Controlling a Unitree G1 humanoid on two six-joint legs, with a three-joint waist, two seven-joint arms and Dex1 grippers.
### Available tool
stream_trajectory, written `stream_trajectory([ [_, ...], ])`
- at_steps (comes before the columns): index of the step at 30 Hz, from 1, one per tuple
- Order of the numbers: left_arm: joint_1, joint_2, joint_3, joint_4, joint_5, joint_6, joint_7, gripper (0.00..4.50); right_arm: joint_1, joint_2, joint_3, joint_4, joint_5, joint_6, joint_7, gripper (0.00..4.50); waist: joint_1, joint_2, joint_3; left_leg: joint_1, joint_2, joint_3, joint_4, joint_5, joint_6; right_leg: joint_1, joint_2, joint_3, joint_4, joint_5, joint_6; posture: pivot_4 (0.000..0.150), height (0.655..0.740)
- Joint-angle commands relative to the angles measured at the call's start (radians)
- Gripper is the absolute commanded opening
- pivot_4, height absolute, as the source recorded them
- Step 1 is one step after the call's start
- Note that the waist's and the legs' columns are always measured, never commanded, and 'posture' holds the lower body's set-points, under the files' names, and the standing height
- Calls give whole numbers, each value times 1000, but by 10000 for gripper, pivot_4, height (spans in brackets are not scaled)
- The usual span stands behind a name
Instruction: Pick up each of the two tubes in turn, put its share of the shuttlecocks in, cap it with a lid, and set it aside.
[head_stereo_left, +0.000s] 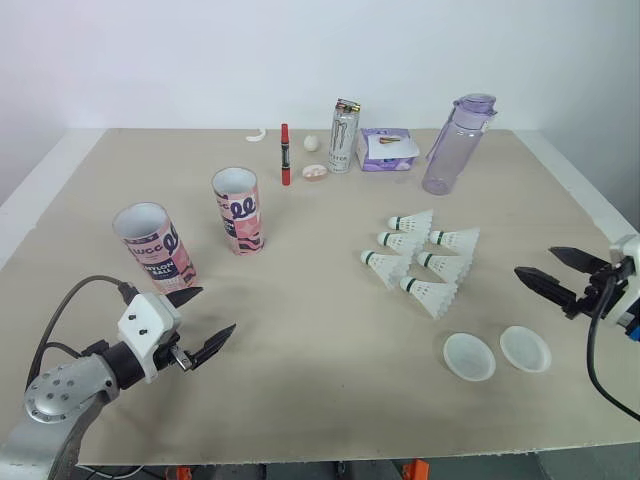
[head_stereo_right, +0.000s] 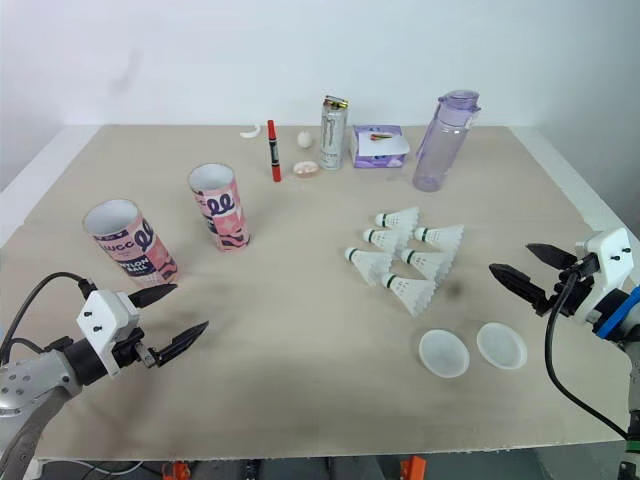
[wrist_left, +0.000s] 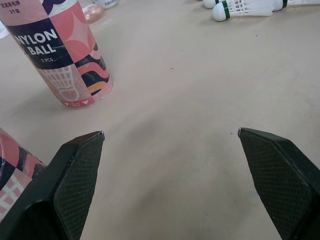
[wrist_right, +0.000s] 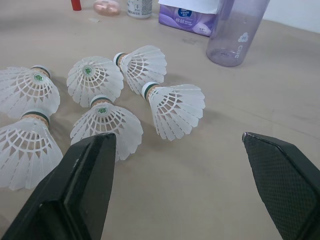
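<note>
Two pink patterned tubes stand upright and uncapped on the table's left: the near tube (head_stereo_left: 154, 247) and the far tube (head_stereo_left: 238, 210). Several white shuttlecocks (head_stereo_left: 420, 255) lie in a cluster right of centre. Two clear round lids (head_stereo_left: 469, 356) (head_stereo_left: 525, 348) lie side by side in front of them. My left gripper (head_stereo_left: 200, 322) is open, low over the table just in front of the near tube. Over at the table's right edge my right gripper (head_stereo_left: 555, 270) is open, pointing toward the shuttlecocks (wrist_right: 105, 95). In the left wrist view the far tube (wrist_left: 62, 55) stands beyond the fingers.
Along the back stand a purple water bottle (head_stereo_left: 458, 143), a silver can (head_stereo_left: 343, 135), a purple tissue pack (head_stereo_left: 386, 150), a red marker (head_stereo_left: 285, 154) and small white and pink items (head_stereo_left: 314, 171). Bare tabletop lies between the tubes and the shuttlecocks.
</note>
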Motion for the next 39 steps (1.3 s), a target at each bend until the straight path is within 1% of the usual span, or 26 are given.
stream_trajectory([
  [1,-4,-3,14,-25,-16,-18,-15,45000,-15,-28,-6,-9,3,-12,3,43628,0,0,0,0,0,0,0,0,0,0,0,0,0,0,0,1500,7400],
  [10,-17,7,26,-12,-40,-39,-66,45000,-28,-33,-4,8,-1,-16,10,43628,0,0,0,0,0,0,0,0,0,0,0,0,0,0,0,1500,7400],
  [19,-24,12,29,-4,-37,-41,-84,45000,-28,-31,-4,9,-4,-17,15,43628,0,0,0,0,0,0,0,0,0,0,0,0,0,0,0,1500,7400],
  [22,-36,5,38,7,-34,-36,-69,45000,-37,-24,5,-4,-4,-18,16,43628,0,0,0,0,0,0,0,0,0,0,0,0,0,0,0,1500,7400],
  [25,-36,-10,53,13,-24,-38,-40,45000,-64,-11,35,-77,18,16,15,43628,-2,1,1,0,0,0,0,0,0,0,0,0,0,0,0,1500,7400],
  [29,-12,-65,82,3,-29,-44,25,45000,-137,28,129,-250,81,112,1,43628,-7,3,2,1,0,2,0,0,0,0,0,1,0,1,0,1500,7400],
  [33,27,-133,97,-17,-21,-55,90,45000,-222,106,256,-427,133,191,-31,43628,-8,3,2,1,1,1,0,0,0,0,1,1,0,1,0,1500,7400],
  [36,54,-186,102,-27,-4,-67,146,45000,-261,166,341,-502,147,212,-37,43628,-1,2,3,0,1,1,0,0,0,0,1,1,0,1,1,1500,7400],
  [39,79,-247,127,-36,-11,-74,208,45000,-295,250,449,-538,150,213,-32,43628,2,1,3,-1,0,0,0,0,0,-1,0,0,0,0,2,1500,7400],
])
